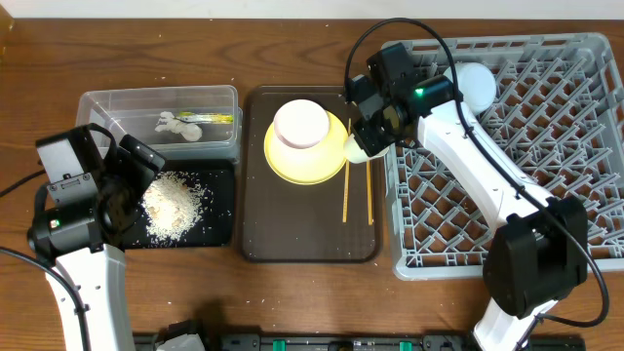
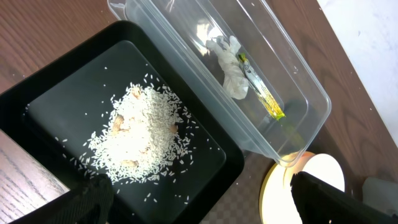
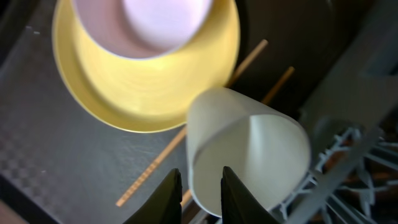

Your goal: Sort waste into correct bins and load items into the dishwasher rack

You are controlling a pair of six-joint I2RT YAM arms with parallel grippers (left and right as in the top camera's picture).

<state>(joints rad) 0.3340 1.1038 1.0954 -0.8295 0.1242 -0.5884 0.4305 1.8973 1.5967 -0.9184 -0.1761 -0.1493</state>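
Carrying step: the right gripper (image 3: 200, 186) has its jaws nearly closed, pinching the wall of the small white cup (image 3: 261, 155) near the rim.
Cup position: tilted on its side, just off the left edge of the dishwasher rack (image 1: 575, 156), not yet over it.
Clearance: lift enough to pass the rack's wall; I judge that so thin a pinch could let the cup swing.
Placement: turn it mouth-down on a bare stretch of the rack, away from the pale bowl (image 1: 477, 83) in its far-left corner.
Release: open only once the cup sits steady.
Other arm: the left gripper (image 2: 205, 202) is spread wide and empty, well left of the rack, above the rice crumbs (image 2: 140, 137) in the black tray (image 2: 50, 118).
Remaining: yellow plate (image 1: 307, 164), white bowl (image 1: 301, 124) and chopsticks (image 1: 346, 190) lie left of the rack.
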